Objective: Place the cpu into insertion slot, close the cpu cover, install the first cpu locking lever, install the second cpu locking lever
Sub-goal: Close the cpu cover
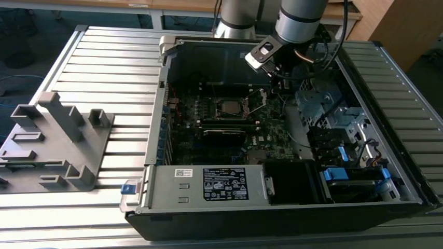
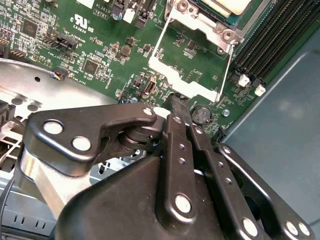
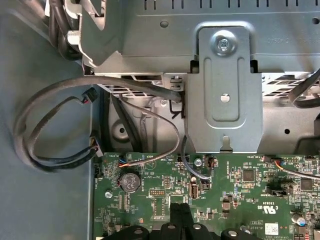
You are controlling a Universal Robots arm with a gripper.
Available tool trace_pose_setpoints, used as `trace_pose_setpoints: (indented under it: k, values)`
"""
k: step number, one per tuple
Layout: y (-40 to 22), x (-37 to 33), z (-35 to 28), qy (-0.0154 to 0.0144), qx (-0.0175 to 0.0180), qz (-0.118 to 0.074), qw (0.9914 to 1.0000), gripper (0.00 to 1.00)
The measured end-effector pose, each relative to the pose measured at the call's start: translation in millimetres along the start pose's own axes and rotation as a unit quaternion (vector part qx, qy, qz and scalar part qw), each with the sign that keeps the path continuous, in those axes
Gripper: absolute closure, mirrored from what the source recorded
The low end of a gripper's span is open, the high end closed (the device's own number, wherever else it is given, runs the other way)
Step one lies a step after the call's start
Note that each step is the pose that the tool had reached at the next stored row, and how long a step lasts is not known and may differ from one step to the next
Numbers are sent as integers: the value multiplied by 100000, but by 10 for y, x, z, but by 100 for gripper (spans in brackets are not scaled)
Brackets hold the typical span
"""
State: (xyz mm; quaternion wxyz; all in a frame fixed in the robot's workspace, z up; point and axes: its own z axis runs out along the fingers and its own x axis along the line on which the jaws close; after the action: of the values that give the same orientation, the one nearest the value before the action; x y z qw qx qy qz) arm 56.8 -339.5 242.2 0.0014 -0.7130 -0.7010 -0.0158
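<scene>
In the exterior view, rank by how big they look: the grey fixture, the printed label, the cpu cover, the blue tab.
Largest to smallest:
the grey fixture
the printed label
the cpu cover, open
the blue tab; it sits nearer the camera, so that last pair is unsure.

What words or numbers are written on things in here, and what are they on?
White label on the grey metal box: black print, too small to read.
Small sticker on the same box: too small to read.
Green circuit board: tiny white letters beside the parts, too small to read for sure.
So there is no text to quote.
</scene>
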Motion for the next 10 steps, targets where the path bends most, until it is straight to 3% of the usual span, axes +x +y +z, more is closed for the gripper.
trace_pose_setpoints:
  k: [10]
  values:
    - [-26,-1,20,8,-4,2,100000,89]
